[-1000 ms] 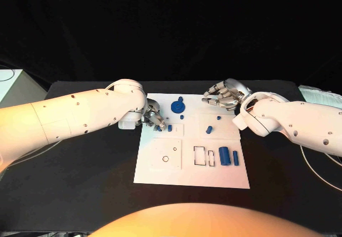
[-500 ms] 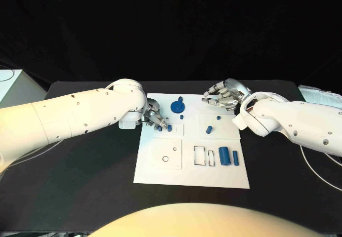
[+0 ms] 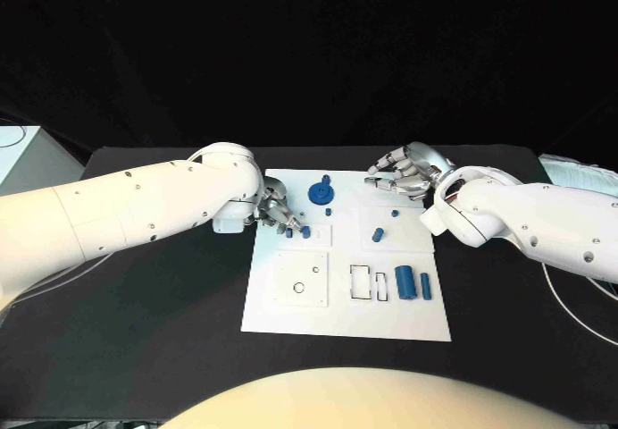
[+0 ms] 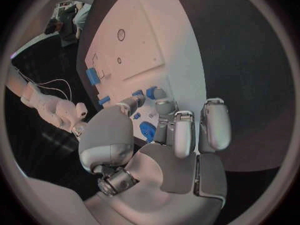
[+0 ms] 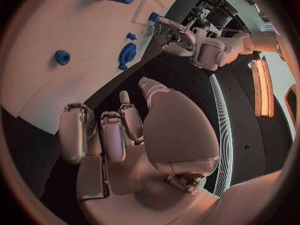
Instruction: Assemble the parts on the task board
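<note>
The white task board (image 3: 299, 317) lies in the middle of the table. My left hand (image 3: 276, 213) reaches down at its far left part, fingertips (image 4: 159, 94) against two small blue pegs (image 3: 305, 231) (image 4: 152, 91); I cannot tell whether it grips one. My right hand (image 3: 402, 174) hovers over the board's far right corner with fingers curled in, holding nothing (image 5: 119, 130). A round blue part (image 3: 321, 190) (image 5: 127, 53) sits between the hands. Other blue parts: a short piece (image 3: 378, 235), a thick cylinder (image 3: 405, 281) and a thin rod (image 3: 425, 285).
The board has a square plate with small holes (image 3: 302, 277) and rectangular slots (image 3: 362, 281) near its middle. A pale box (image 3: 16, 147) stands at the table's far left corner, and something white (image 3: 573, 170) lies at the right edge.
My left hand's fingers have crept slightly farther over the two small pegs. The right hand has not moved.
</note>
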`<action>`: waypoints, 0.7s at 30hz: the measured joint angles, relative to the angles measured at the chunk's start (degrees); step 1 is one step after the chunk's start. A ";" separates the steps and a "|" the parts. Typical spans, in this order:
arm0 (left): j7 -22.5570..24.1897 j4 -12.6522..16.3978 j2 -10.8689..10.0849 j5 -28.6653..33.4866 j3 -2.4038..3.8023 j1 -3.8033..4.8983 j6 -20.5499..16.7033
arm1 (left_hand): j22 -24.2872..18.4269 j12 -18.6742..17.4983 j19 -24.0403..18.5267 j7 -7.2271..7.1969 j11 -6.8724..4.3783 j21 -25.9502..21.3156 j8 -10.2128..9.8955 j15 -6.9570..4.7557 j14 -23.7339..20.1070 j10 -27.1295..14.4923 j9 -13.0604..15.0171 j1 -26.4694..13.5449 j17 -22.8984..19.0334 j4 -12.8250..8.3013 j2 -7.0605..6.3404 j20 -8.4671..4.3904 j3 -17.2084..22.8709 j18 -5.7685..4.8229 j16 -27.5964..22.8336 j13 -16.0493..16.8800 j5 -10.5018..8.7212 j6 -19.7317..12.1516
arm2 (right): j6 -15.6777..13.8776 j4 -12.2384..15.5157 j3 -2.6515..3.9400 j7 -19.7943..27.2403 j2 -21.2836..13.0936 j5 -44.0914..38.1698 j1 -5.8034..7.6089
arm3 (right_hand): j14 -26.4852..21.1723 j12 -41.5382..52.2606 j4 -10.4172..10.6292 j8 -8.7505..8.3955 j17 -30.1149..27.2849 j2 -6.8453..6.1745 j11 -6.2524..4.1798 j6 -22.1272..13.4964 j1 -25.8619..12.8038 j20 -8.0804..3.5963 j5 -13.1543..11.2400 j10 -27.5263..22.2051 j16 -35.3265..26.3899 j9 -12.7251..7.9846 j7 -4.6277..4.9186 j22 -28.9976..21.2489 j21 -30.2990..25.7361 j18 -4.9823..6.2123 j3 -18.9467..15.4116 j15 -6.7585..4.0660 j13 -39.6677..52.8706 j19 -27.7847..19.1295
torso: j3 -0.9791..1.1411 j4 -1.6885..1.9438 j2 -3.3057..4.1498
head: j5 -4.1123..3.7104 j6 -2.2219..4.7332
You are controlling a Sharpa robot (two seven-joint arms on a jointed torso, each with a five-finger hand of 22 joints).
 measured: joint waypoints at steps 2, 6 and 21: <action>0.01 0.19 -0.32 -0.03 0.20 -0.04 -0.35 | 0.00 0.00 0.00 0.00 0.00 0.00 0.17 0.00 0.00 0.00 0.05 0.25 0.00 0.07 -0.25 0.00 -0.06 0.00 0.00 0.00 -0.30 -0.01 | 0.00 0.00 0.00 0.00 0.00 0.00 0.00 | 0.00 0.00 0.00 0.00 0.00 0.00 0.00 0.00 0.00 0.00 0.00 0.00 0.00 0.00 0.00 0.00 0.00 0.00 0.00 0.00 0.00 0.00 | -0.01 0.00 0.00 | 0.00 0.00; 0.12 0.75 -0.85 -0.04 0.86 -0.06 -1.20 | 0.00 0.00 0.00 0.00 0.00 0.00 0.17 0.00 0.00 0.00 0.06 0.27 0.00 0.24 -0.27 0.00 -0.23 0.00 0.00 -0.14 -0.32 -0.01 | 0.00 0.00 0.00 0.01 0.00 0.00 0.00 | 0.00 0.00 0.00 0.00 0.00 0.00 0.00 0.00 0.00 0.00 0.00 0.00 0.00 0.00 0.00 -0.01 0.00 0.00 0.00 0.00 0.00 0.00 | -0.01 0.01 0.00 | 0.00 0.00; 1.66 3.15 -3.74 2.66 2.52 -0.05 -3.24 | -0.01 -2.07 -0.90 0.54 0.59 -2.06 -0.87 0.00 0.00 -2.27 0.40 8.01 0.00 0.23 1.69 0.23 0.43 0.00 0.00 -2.94 0.00 -1.40 | 0.00 0.04 0.00 0.02 -0.15 0.00 -0.03 | 0.00 0.00 0.00 0.00 0.00 0.00 0.00 0.00 0.00 0.00 0.00 0.00 0.00 0.00 0.00 -0.02 0.00 0.00 0.00 0.00 -0.01 0.00 | 0.02 -0.01 -0.01 | -0.19 0.00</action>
